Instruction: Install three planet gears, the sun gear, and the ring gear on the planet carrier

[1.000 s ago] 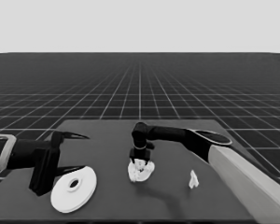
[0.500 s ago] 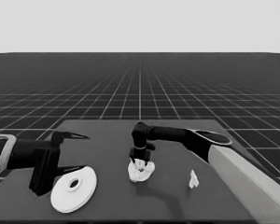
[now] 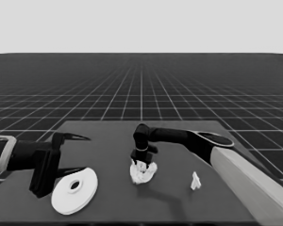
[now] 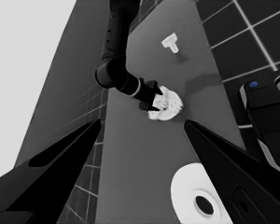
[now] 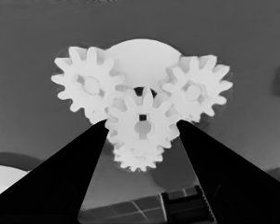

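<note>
The smaller round part (image 3: pixel 142 175) lies mid-table with three planet gears on it, seen close in the right wrist view: one gear (image 5: pixel 88 84), a second (image 5: pixel 196 91) and a third (image 5: pixel 137 158) around the disc (image 5: pixel 140 53). My right gripper (image 3: pixel 141 161) stands just over it, shut on a fourth gear, the sun gear (image 5: pixel 128 130), with a finger touching each side. This gear hangs by the disc's dark centre hole. The larger round part (image 3: pixel 61 200) lies flat at front left. My left gripper (image 3: pixel 80 153) waits open beside it, at the table's left end.
A thin white piece (image 3: pixel 195 181) lies to the right of the gear cluster, also seen in the left wrist view (image 4: pixel 171 43). The right arm's pale grey part (image 3: pixel 245 183) fills the lower right corner. Dark machinery with blue lights (image 4: pixel 266 116) sits past the table's edge.
</note>
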{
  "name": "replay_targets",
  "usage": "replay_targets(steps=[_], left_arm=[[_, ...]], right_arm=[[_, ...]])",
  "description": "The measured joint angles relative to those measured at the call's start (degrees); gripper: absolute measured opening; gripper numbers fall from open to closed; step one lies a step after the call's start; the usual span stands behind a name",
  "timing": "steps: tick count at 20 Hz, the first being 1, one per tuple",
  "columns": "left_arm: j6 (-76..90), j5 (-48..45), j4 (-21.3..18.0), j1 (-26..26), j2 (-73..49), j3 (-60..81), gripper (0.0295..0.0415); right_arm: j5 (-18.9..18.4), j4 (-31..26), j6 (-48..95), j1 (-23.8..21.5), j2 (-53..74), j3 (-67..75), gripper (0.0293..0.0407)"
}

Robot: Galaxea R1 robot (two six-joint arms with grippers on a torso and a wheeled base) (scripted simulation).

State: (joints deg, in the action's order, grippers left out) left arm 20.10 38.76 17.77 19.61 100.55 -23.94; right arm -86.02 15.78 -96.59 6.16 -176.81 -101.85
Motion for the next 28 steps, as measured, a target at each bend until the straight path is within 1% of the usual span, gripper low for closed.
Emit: replay_targets(steps=[28], left_arm=[[0.0, 0.0, 0.0, 0.0, 0.0, 0.0, 0.0385]], right_arm=[[0.0, 0.0, -16.8, 0.01, 0.0, 0.0, 0.0309]])
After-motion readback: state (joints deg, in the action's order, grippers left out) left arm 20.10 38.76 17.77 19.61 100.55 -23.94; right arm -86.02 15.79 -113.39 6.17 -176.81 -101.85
